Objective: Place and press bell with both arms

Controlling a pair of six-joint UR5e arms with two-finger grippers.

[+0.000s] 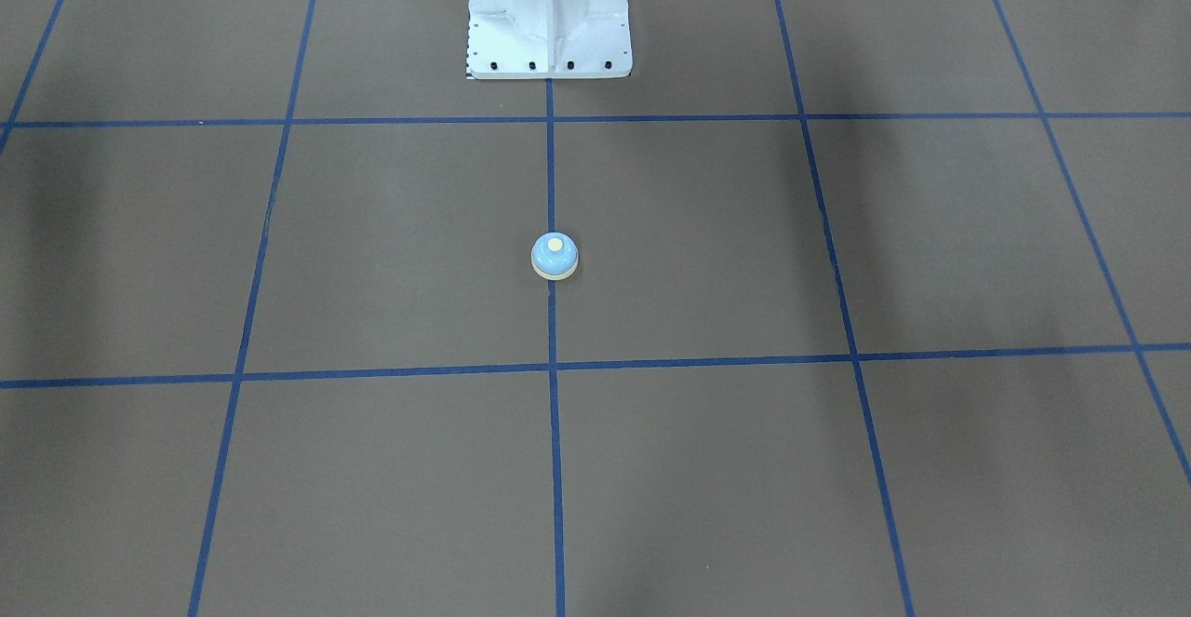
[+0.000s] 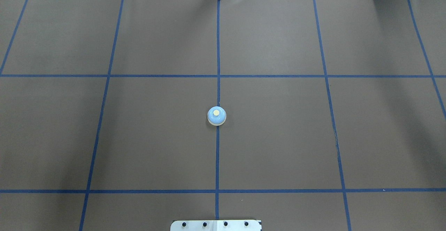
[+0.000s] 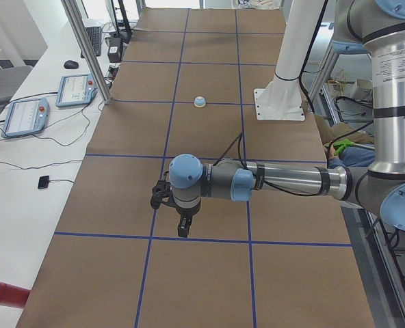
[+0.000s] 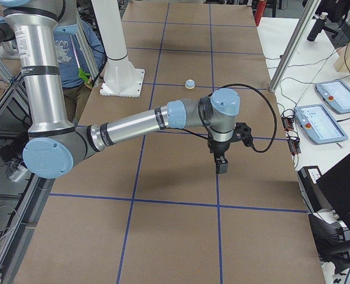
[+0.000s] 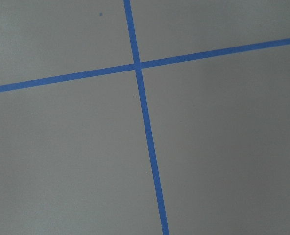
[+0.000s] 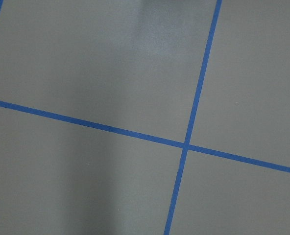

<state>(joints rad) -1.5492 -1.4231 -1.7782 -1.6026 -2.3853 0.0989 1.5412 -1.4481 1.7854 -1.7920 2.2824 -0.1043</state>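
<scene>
The bell point(image 1: 555, 256) has a light-blue dome and a cream button. It stands upright on the centre tape line of the brown table, and nothing touches it. It also shows in the overhead view point(image 2: 216, 115) and small in both side views point(image 3: 200, 102) point(image 4: 190, 84). My left gripper point(image 3: 182, 229) hangs pointing down over the table, far from the bell. My right gripper point(image 4: 222, 165) hangs the same way at the other end. Both show only in the side views, so I cannot tell whether they are open or shut. The wrist views show only table and tape.
The white pedestal base point(image 1: 549, 21) stands behind the bell on the robot's side. Blue tape lines point(image 2: 218, 154) grid the brown table. Teach pendants point(image 3: 24, 116) point(image 4: 334, 94) lie on white side benches. A person in blue point(image 4: 74, 41) stands behind the pedestal.
</scene>
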